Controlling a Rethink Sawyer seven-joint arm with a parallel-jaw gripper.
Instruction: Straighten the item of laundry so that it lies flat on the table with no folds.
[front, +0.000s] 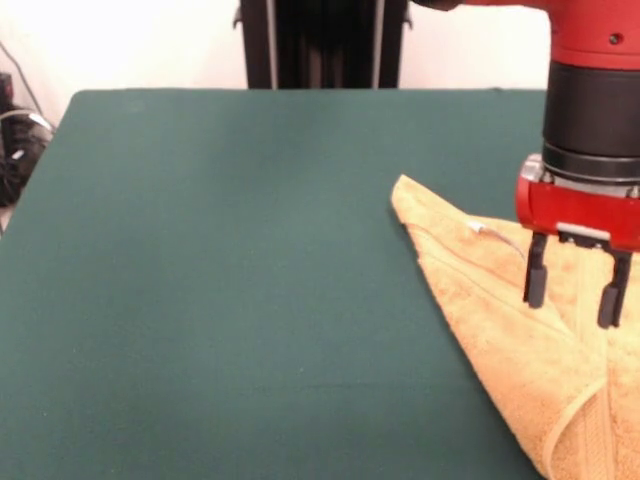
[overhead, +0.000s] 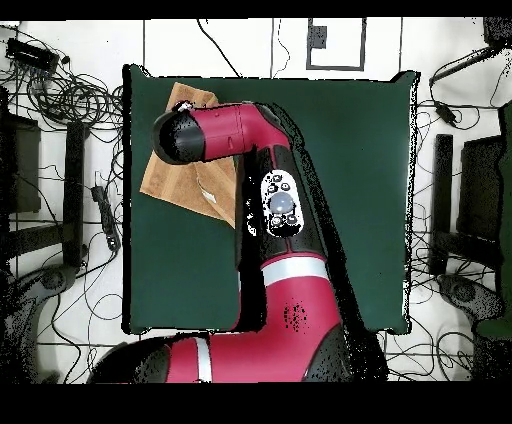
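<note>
the golden-orange towel (front: 500, 330) lies on the dark green tabletop (front: 220, 280) at the right side of the front view, running off the picture's right and bottom edges. one pointed corner reaches toward the middle of the tabletop, a small white tag (front: 490, 232) sits near the towel's far edge, and a fold overlaps the cloth at the lower right (a band stripe shows along it). the red and black arm (front: 592, 100) comes down over the towel, and the tool (front: 578, 286) hangs just above the cloth with its two dark fingers (front: 536, 272) spread apart, gripping nothing. in the overhead view the towel (overhead: 172, 170) lies by the tabletop's upper left corner, partly hidden under the arm (overhead: 250, 150).
</note>
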